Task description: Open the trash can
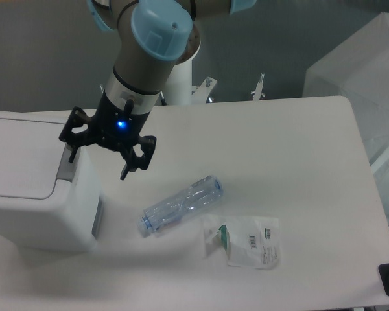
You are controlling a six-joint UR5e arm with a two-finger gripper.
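Note:
The trash can point(32, 194) is a big white boxy bin at the left edge of the table, lid flat and down, with a grey push tab point(66, 167) on its right rim. My gripper point(98, 162) hangs open just above and right of that tab. Its left fingertip is over the tab and its right fingertip is over the table past the bin's side. Nothing is between the fingers. Whether the left finger touches the tab cannot be told.
A clear plastic bottle point(181, 205) lies on its side mid-table, right of the bin. A crumpled clear wrapper point(246, 241) with a green tag lies beside it. A translucent cover point(360, 71) stands at the far right behind the table point(298, 142).

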